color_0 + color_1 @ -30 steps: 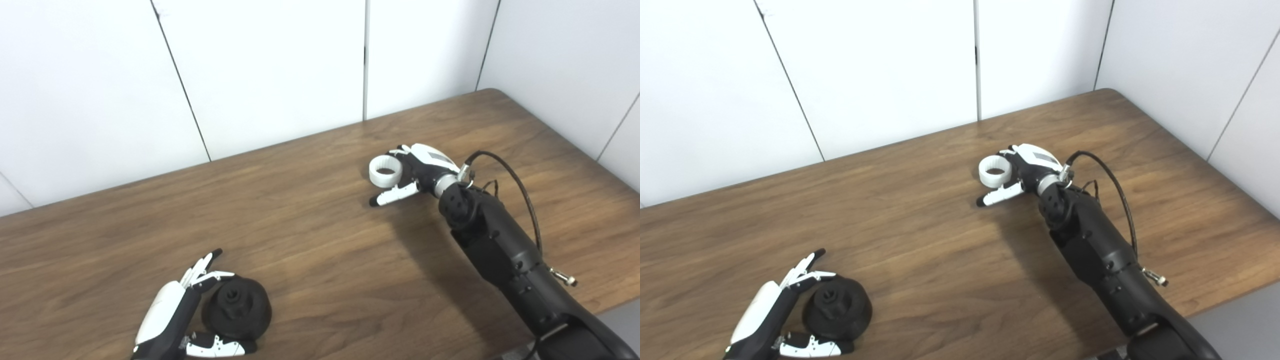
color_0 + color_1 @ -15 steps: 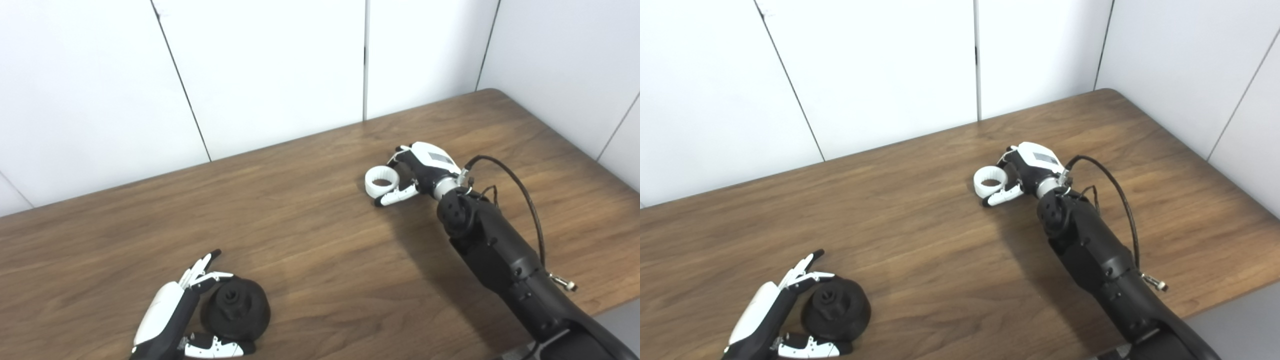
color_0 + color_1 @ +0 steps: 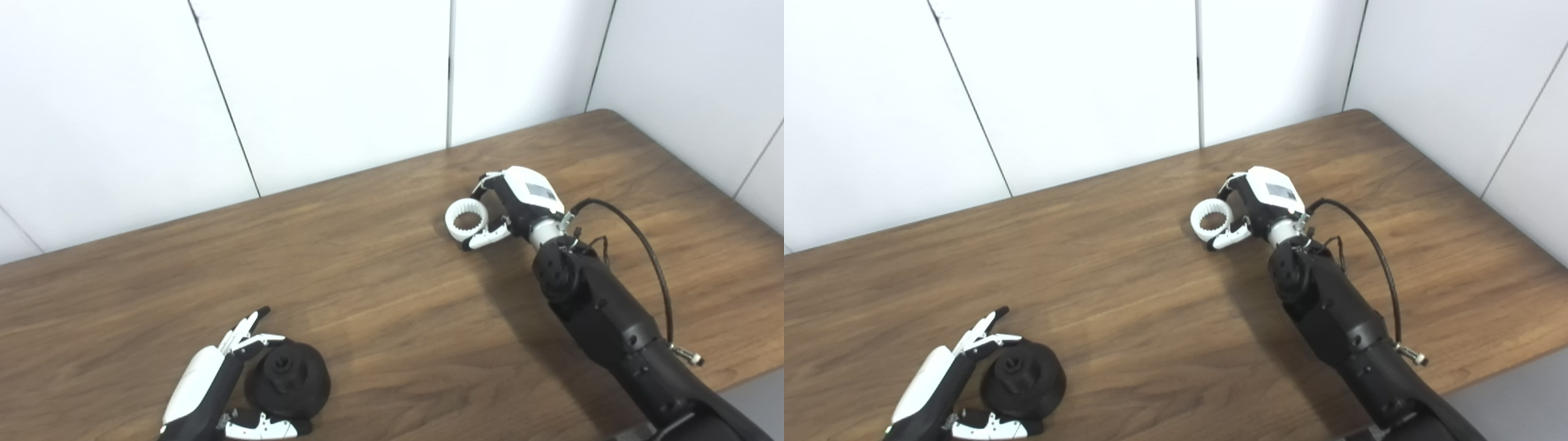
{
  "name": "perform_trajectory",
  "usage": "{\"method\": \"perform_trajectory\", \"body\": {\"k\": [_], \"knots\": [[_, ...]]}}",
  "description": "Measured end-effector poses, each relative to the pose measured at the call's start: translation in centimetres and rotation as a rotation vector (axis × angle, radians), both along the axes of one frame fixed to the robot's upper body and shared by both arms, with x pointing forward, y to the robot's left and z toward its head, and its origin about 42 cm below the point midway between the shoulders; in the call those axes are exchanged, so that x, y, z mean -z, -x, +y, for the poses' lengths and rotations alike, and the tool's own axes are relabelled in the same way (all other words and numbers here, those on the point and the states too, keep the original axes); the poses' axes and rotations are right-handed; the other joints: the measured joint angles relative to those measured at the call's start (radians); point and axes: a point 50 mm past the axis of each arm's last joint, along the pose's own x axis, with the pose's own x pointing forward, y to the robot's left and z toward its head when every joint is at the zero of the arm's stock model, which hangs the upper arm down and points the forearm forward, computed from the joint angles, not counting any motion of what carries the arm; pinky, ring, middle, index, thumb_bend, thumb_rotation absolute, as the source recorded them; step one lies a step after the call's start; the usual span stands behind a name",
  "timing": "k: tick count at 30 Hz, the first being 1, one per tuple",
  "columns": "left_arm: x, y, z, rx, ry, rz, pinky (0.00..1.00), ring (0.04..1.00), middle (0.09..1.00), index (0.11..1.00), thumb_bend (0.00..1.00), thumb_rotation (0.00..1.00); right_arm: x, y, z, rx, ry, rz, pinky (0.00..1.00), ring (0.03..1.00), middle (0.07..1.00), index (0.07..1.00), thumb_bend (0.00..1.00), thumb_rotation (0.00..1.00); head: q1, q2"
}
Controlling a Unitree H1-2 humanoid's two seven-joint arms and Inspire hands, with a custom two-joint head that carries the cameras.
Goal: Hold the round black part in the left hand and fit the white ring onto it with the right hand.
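The round black part (image 3: pixel 288 380) lies on the wooden table (image 3: pixel 380 318) near the front left edge, its hub facing up. My left hand (image 3: pixel 211 389) holds it, with the fingers stretched along its left side and the thumb under its front rim. Toward the back right, the white ring (image 3: pixel 467 219), toothed on the inside, is pinched between the thumb and fingers of my right hand (image 3: pixel 511 205). It is tilted so its hole faces the camera, just above the table. In the right eye view the ring (image 3: pixel 1212 219) and the right hand (image 3: pixel 1258 202) look the same.
White wall panels (image 3: pixel 343 79) stand behind the table's far edge and along its right side. The right forearm (image 3: pixel 606 306) and its looping black cable (image 3: pixel 649 257) lie over the table's right front part. Bare wood separates the two hands.
My right hand's thumb has closed in on the white ring, and the ring has tipped so its toothed inside shows and shifted slightly left. The left hand and black part have stayed put.
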Motion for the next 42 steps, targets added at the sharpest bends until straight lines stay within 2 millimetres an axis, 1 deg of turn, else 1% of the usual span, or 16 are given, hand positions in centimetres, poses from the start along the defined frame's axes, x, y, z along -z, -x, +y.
{"method": "perform_trajectory", "body": {"k": [2,6,13,17,20,24,28,30,33,34,36,39,42], "knots": [[0.0,0.0,0.0,0.0,0.0,0.0,1.0,1.0,1.0,0.636,0.98,0.27,0.1,0.1,0.0,0.008,-0.01,-0.016,0.99,0.967,0.866,0.487,0.52,0.15,0.0,0.0],[0.0,0.0,0.0,0.0,0.001,0.001,1.0,1.0,1.0,0.636,0.98,0.26,0.3,0.4,-0.3,0.018,-0.03,-0.021,1.0,0.976,0.876,0.487,0.52,0.15,0.005,0.003],[0.0,0.0,0.0,-0.001,-0.001,-0.001,1.0,1.0,1.0,0.635,0.98,0.28,0.1,0.8,-0.3,0.014,-0.042,-0.031,1.0,0.964,0.874,0.486,0.52,0.15,0.021,0.009],[0.0,0.0,-0.1,-0.002,-0.001,-0.002,1.0,1.0,1.0,0.637,0.98,0.28,-0.8,1.2,-0.1,0.001,-0.065,-0.07,0.97,0.947,0.868,0.486,0.52,0.15,0.032,0.012],[0.0,0.0,-0.1,-0.003,-0.002,-0.002,1.0,1.0,1.0,0.637,0.97,0.28,-2.0,1.5,0.2,-0.018,-0.098,-0.119,1.0,0.962,0.874,0.486,0.52,0.15,0.046,0.015],[0.0,0.0,-0.3,-0.004,0.002,-0.001,1.0,1.0,1.0,0.638,0.97,0.3,-3.8,2.2,1.7,-0.074,-0.145,-0.171,1.0,0.971,0.877,0.486,0.52,0.15,0.072,0.021],[0.0,-0.1,-0.6,-0.008,0.003,-0.001,1.0,1.0,1.0,0.636,0.97,0.29,-4.6,2.8,2.6,-0.122,-0.161,-0.179,0.99,0.971,0.877,0.486,0.52,0.15,0.09,0.025],[0.1,-0.1,-0.8,-0.012,0.003,0.001,1.0,1.0,1.0,0.638,0.97,0.29,-4.9,3.4,2.9,-0.139,-0.164,-0.186,0.95,0.96,0.874,0.486,0.52,0.15,0.11,0.029],[0.1,-0.2,-0.9,-0.024,-0.007,0.001,1.0,1.0,1.0,0.638,0.98,0.3,-5.2,4.3,3.8,-0.178,-0.174,-0.186,0.93,0.944,0.869,0.486,0.52,0.15,0.129,0.032],[0.1,-0.2,-1.0,-0.027,-0.009,0.0,1.0,1.0,1.0,0.638,0.98,0.3,-5.3,4.6,4.2,-0.192,-0.179,-0.187,0.93,0.942,0.869,0.486,0.52,0.15,0.141,0.035],[0.0,-0.2,-1.2,-0.028,-0.009,-0.005,1.0,1.0,1.0,0.639,0.98,0.3,-5.4,5.2,5.0,-0.218,-0.191,-0.185,0.96,0.946,0.871,0.487,0.52,0.15,0.167,0.038],[-0.1,-0.2,-1.7,-0.032,-0.008,-0.004,1.0,1.0,1.0,0.637,0.99,0.3,-5.7,6.3,6.0,-0.265,-0.201,-0.174,0.97,0.952,0.877,0.488,0.52,0.15,0.231,0.046],[0.0,-0.1,-2.4,-0.04,0.006,0.007,1.0,1.0,1.0,0.637,0.99,0.31,-5.6,7.5,6.7,-0.293,-0.216,-0.168,0.96,0.958,0.881,0.488,0.52,0.15,0.268,0.052]]}}
